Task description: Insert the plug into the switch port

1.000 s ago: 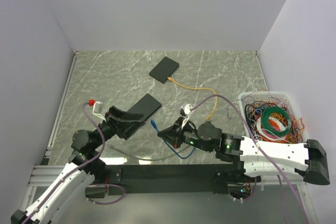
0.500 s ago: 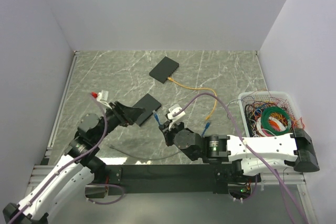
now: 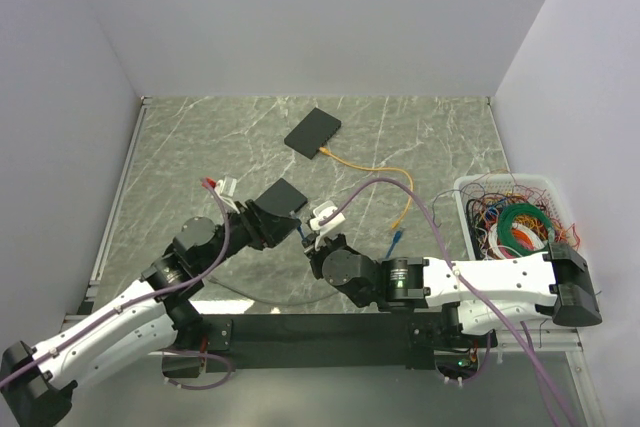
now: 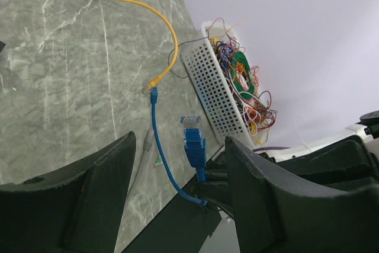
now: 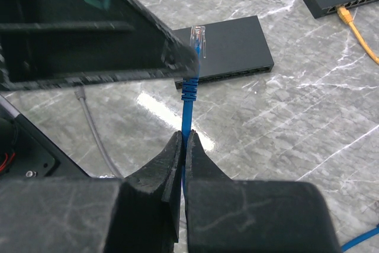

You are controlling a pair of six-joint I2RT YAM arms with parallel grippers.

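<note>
Plug (image 5: 197, 38) is held upright on its blue cable (image 5: 188, 96), near the ported edge of the near switch (image 5: 228, 48). The cable is clamped by the right gripper (image 5: 182, 146). The left gripper (image 4: 177, 146) is spread, 2 fingers apart. Bare table (image 3: 430, 137) is left beyond.

A clear plug (image 5: 197, 39) on a blue cable (image 5: 188, 96) stands upright at the centre of the right wrist view, with the closed right tool (image 5: 182, 143) pinching the cable below its ribbed blue boot. Behind it, in the upper middle, the switch (image 5: 234, 42), a slim black box, lies flat on the grey marbled worktop (image 5: 308, 117), its row of ports along the near long edge. The plug is not in a port.
</note>
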